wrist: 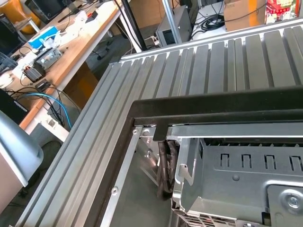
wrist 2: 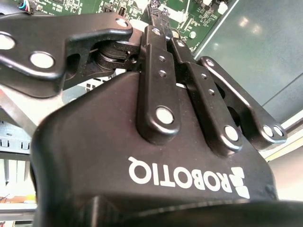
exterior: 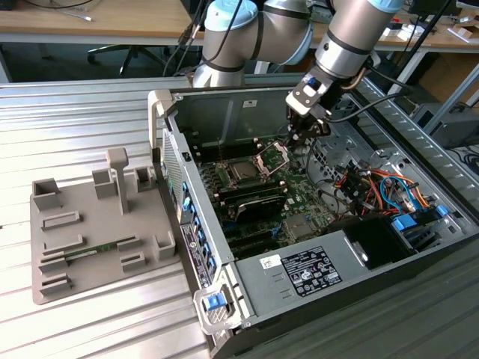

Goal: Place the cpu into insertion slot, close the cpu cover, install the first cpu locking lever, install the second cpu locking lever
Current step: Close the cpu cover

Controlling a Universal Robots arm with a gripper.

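In the exterior view the cpu [exterior: 244, 171] lies flat with its silver-grey top up in the insertion slot [exterior: 233, 182] on the green board. The cpu cover [exterior: 274, 157] stands tilted up at the slot's far right edge. My gripper [exterior: 289, 144] reaches down into the open computer case, its tip just above and touching or nearly touching the raised cover's upper edge. In the second wrist view the black fingers [wrist 2: 156, 52] converge to a closed tip over the green board; nothing shows between them.
A grey fixture tray [exterior: 52, 277] with a memory stick [exterior: 88, 252] lies at the exterior view's left on the ribbed metal table [wrist: 203, 66]. Orange and blue cables [exterior: 373, 187] and a power supply [exterior: 307, 271] fill the case's near right. The case wall [exterior: 183, 179] stands beside the board.
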